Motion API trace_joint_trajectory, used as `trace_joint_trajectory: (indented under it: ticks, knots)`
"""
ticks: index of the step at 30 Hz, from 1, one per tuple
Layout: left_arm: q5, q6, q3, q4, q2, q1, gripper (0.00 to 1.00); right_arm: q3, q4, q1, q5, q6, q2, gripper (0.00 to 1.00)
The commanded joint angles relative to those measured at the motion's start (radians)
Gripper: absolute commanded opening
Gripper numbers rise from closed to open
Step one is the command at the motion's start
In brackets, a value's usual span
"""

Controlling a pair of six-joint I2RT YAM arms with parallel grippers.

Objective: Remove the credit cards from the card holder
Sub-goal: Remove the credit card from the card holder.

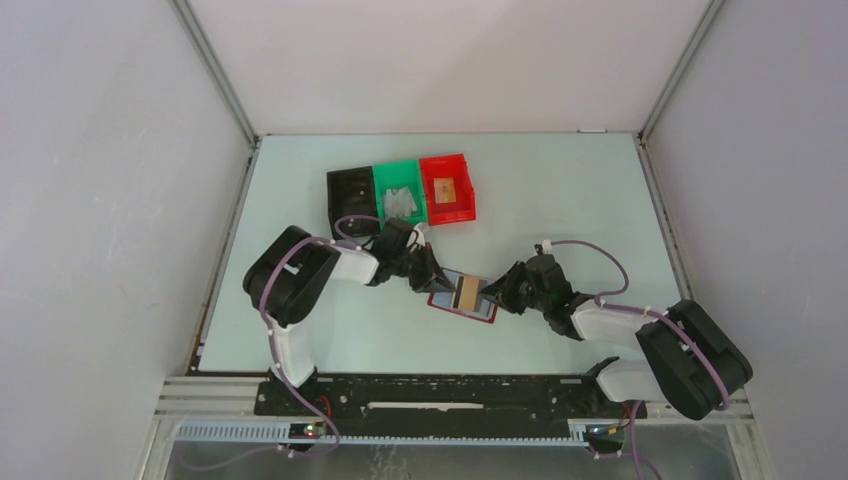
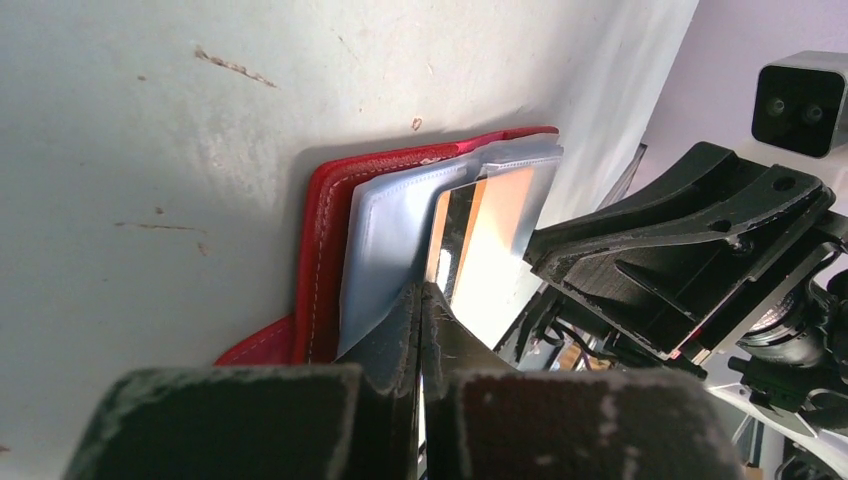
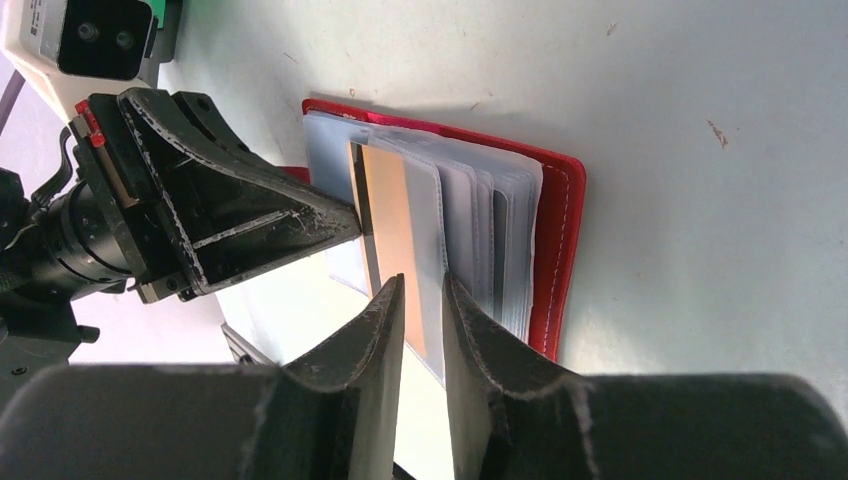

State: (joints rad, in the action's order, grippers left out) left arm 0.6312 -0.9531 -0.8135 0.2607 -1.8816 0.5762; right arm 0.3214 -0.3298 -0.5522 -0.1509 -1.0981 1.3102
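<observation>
- Right gripper (image 3: pixel 424 300) nearest the lens, fingers part open around the edge of a clear sleeve of the card holder (image 3: pixel 560 220).
- Left gripper (image 2: pixel 420 310) pinched shut on the opposite sleeve edge.
- Card holder lies open on the table (image 1: pixel 560 200); tan card (image 3: pixel 395 225) showing inside.

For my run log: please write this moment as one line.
left gripper: shut on sleeve | right gripper: around tan card | card holder: open on table

Pale table (image 1: pixel 560 200): open red card holder (image 1: pixel 462 297) near centre; black, green, red bins (image 1: pixel 400 193) farther back.
</observation>
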Motion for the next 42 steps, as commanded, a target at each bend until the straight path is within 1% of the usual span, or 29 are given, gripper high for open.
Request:
trace_joint_trajectory:
  ticks: [1,2,3,4,6,7,8,10,11,13,18,23,26,27,30,35,36,42]
  knots:
    - [0.0,0.036,0.019,-0.006,0.052,-0.012,0.0,-0.005,0.043,-0.011,0.029,0.014,0.018,0.3]
    - [0.008,0.037,0.016,-0.006,0.048,-0.011,0.0,-0.005,0.043,-0.011,0.029,0.014,0.018,0.29]
    - [0.014,0.036,0.012,-0.008,0.045,-0.011,0.02,-0.005,0.043,-0.011,0.028,0.014,0.018,0.29]
    - [0.015,0.036,0.011,-0.013,0.042,-0.011,0.08,-0.005,0.042,-0.011,0.028,0.013,0.018,0.29]
    - [0.006,0.031,0.013,-0.023,0.04,-0.011,0.25,-0.005,0.039,-0.011,0.027,0.014,0.018,0.3]
    - [0.006,0.033,0.016,-0.022,0.038,-0.011,0.31,-0.005,0.037,-0.012,0.027,0.014,0.018,0.3]
    - [0.005,0.035,0.018,-0.022,0.036,-0.011,0.36,-0.005,0.037,-0.012,0.025,0.014,0.018,0.3]
    - [0.009,0.039,0.02,-0.019,0.029,-0.011,0.43,-0.005,0.037,-0.011,0.025,0.014,0.018,0.3]
    - [0.01,0.039,0.022,-0.015,0.026,-0.01,0.45,-0.005,0.037,-0.011,0.025,0.014,0.018,0.3]
    - [0.016,0.037,0.023,-0.003,0.016,-0.01,0.47,-0.005,0.036,-0.012,0.024,0.014,0.021,0.3]
    - [0.047,0.005,0.026,0.058,-0.023,0.0,0.48,-0.005,0.031,-0.012,0.02,0.012,0.025,0.3]
    - [0.051,0.01,0.023,0.058,-0.048,0.009,0.48,-0.005,0.034,-0.011,0.022,0.014,0.021,0.3]
    - [0.051,0.011,0.022,0.062,-0.056,0.017,0.45,-0.005,0.028,-0.012,0.019,0.012,0.026,0.3]
    - [0.051,0.011,0.022,0.063,-0.056,0.019,0.43,-0.005,0.024,-0.012,0.018,0.013,0.028,0.3]
    - [0.051,0.01,0.019,0.065,-0.05,0.02,0.29,-0.005,0.019,-0.012,0.015,0.01,0.034,0.3]
    - [0.054,0.007,0.017,0.069,-0.035,0.02,0.02,-0.005,0.019,-0.011,0.011,0.013,0.033,0.3]
    - [0.054,0.007,0.017,0.07,-0.032,0.02,0.0,-0.005,0.023,-0.011,0.012,0.013,0.03,0.3]
    - [0.036,0.009,0.034,0.066,-0.006,0.018,0.0,-0.005,0.066,-0.011,0.032,0.02,-0.042,0.3]
